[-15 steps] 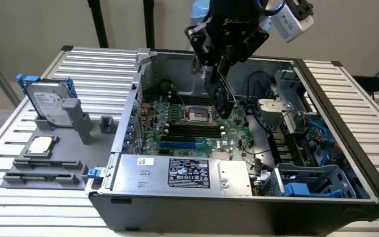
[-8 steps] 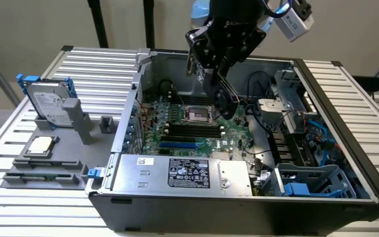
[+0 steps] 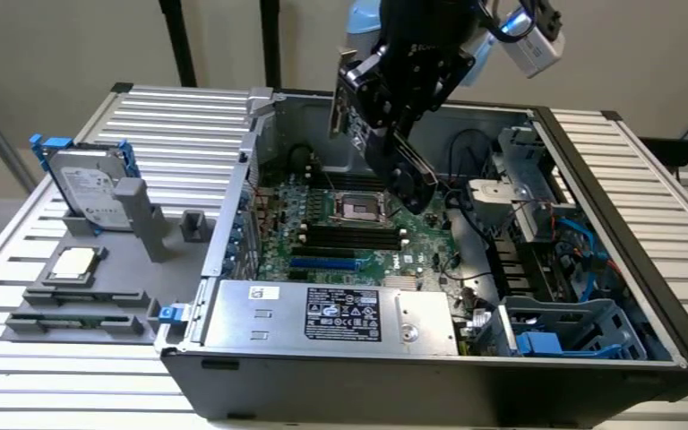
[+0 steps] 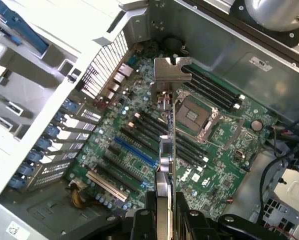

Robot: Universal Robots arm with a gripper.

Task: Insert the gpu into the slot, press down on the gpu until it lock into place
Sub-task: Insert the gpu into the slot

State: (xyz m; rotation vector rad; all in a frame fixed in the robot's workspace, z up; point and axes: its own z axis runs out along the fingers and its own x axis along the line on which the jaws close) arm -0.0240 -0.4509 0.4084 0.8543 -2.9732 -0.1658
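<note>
Gpu (image 3: 407, 172) hangs tilted in the air over the open computer case (image 3: 440, 390), above the motherboard's (image 3: 422, 246) far half near the CPU socket (image 3: 362, 208), with the gripper (image 3: 394, 107) clenched on it. The slot (image 3: 323, 265) (bright blue among black ones) lies by the motherboard's edge nearest the power supply (image 3: 332, 313), well apart from the card. The wrist view adds what the exterior view cannot: the card edge-on between the fingers (image 4: 192, 220), its silver bracket (image 4: 172, 75) at the far end. A hard drive (image 3: 87, 193) stands near the worktop's (image 3: 176, 116) edge at the exterior view's left.
</note>
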